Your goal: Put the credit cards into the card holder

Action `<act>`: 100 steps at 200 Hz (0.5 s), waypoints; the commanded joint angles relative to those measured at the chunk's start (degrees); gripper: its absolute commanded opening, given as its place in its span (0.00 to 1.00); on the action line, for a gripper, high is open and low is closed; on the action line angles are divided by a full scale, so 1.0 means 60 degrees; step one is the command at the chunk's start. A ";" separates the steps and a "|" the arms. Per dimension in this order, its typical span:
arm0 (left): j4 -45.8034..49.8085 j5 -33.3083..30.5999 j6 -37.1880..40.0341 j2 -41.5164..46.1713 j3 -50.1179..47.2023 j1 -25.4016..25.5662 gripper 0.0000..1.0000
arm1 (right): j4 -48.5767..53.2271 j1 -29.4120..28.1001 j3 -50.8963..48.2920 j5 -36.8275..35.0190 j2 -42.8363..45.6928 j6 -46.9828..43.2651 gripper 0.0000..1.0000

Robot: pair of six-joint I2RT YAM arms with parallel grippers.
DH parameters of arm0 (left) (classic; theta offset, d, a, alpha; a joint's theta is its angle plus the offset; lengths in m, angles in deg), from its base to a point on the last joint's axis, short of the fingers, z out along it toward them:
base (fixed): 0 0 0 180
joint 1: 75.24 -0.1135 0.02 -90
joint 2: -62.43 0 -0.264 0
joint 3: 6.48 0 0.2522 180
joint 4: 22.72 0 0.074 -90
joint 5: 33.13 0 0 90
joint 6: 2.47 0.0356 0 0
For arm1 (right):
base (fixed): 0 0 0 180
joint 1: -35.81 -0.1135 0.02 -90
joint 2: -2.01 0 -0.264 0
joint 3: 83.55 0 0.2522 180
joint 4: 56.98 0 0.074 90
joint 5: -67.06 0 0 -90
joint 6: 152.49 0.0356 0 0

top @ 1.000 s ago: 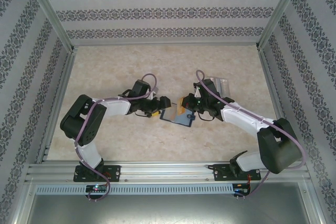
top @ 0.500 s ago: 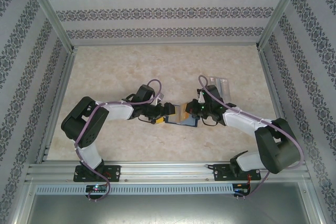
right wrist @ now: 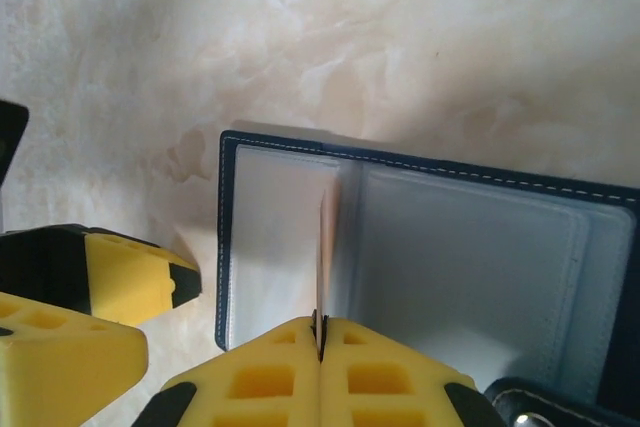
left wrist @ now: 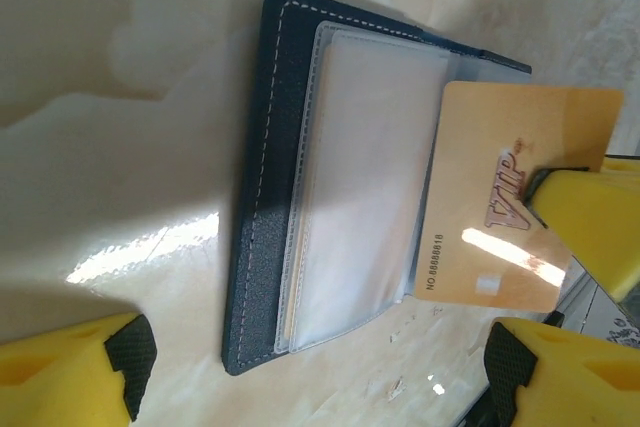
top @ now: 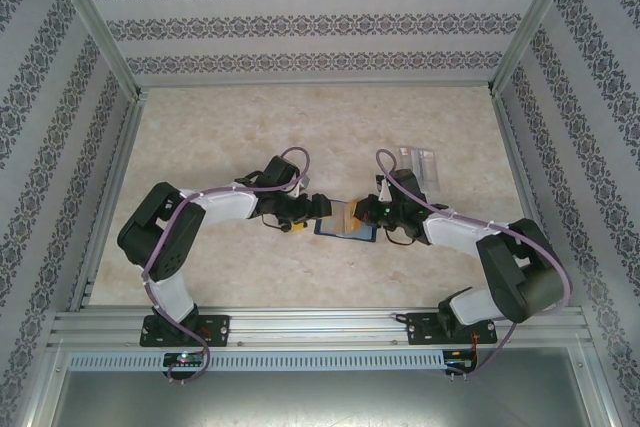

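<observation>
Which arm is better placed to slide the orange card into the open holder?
Right: the right gripper is shut on the orange card over the open card holder; the left gripper hangs open, holding nothing.

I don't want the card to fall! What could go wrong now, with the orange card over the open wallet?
1. The right gripper pinches the orange card only near one edge, so the card might twist or slip when it is pushed in.
2. The card holder lies loose on the table. The left gripper is open and not clamping it, so it could slide away.
</observation>
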 commanded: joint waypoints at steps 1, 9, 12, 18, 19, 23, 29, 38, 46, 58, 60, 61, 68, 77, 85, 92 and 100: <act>0.0429 -0.0302 0.0249 -0.0186 0.0185 -0.0013 0.88 | -0.0467 0.0115 -0.0178 0.0221 -0.0247 -0.0162 0.00; 0.0474 -0.0311 0.0263 -0.0242 0.0245 -0.0002 0.88 | -0.0585 0.0116 -0.0225 0.0209 -0.0321 -0.0107 0.00; 0.0508 -0.0307 0.0261 -0.0260 0.0268 -0.0010 0.88 | -0.0633 0.0129 -0.0241 0.0209 -0.0361 -0.0075 0.00; 0.0534 -0.0273 0.0277 -0.0281 0.0315 0.0000 0.88 | -0.0756 0.0131 -0.0267 0.0249 -0.0431 -0.0027 0.00; 0.0534 -0.0272 0.0279 -0.0278 0.0314 0.0000 0.88 | -0.0786 0.0124 -0.0264 0.0255 -0.0440 -0.0028 0.00; 0.0545 -0.0265 0.0292 -0.0288 0.0326 0.0000 0.87 | -0.0852 0.0131 -0.0267 0.0282 -0.0503 0.0017 0.00; 0.0562 -0.0263 0.0316 -0.0301 0.0336 0.0013 0.86 | -0.0921 0.0129 -0.0256 0.0309 -0.0577 0.0078 0.00; 0.0612 -0.0324 0.0346 -0.0331 0.0347 0.0009 0.85 | -0.1080 0.0131 -0.0285 0.0410 -0.0674 0.0181 0.00; 0.0635 -0.0357 0.0366 -0.0386 0.0342 0.0001 0.84 | -0.1212 0.0131 -0.0314 0.0486 -0.0723 0.0254 0.00; 0.0643 -0.0373 0.0355 -0.0475 0.0368 -0.0005 0.80 | -0.1322 0.0145 -0.0364 0.0480 -0.0763 0.0342 0.00; 0.0646 -0.0374 0.0339 -0.0489 0.0378 0.0000 0.79 | -0.1327 0.0145 -0.0374 0.0481 -0.0772 0.0357 0.00; 0.0649 -0.0374 0.0331 -0.0492 0.0382 0.0000 0.79 | -0.1320 0.0138 -0.0368 0.0488 -0.0771 0.0362 0.00; 0.0643 -0.0381 0.0299 -0.0491 0.0358 0.0004 0.75 | -0.1335 0.0169 -0.0369 0.0507 -0.0770 0.0428 0.00; 0.0656 -0.0487 0.0245 -0.0453 0.0321 0.0009 0.73 | -0.1343 0.0225 -0.0397 0.0537 -0.0725 0.0515 0.00; 0.0736 -0.0676 0.0202 -0.0397 0.0271 0.0001 0.72 | -0.1389 0.0287 -0.0479 0.0548 -0.0605 0.0608 0.00; 0.0885 -0.0904 0.0171 -0.0378 0.0266 0.0001 0.72 | -0.1405 0.0333 -0.0553 0.0532 -0.0464 0.0643 0.00; 0.1104 -0.1133 0.0140 -0.0392 0.0319 0.0010 0.71 | -0.1324 0.0383 -0.0635 0.0448 -0.0263 0.0636 0.00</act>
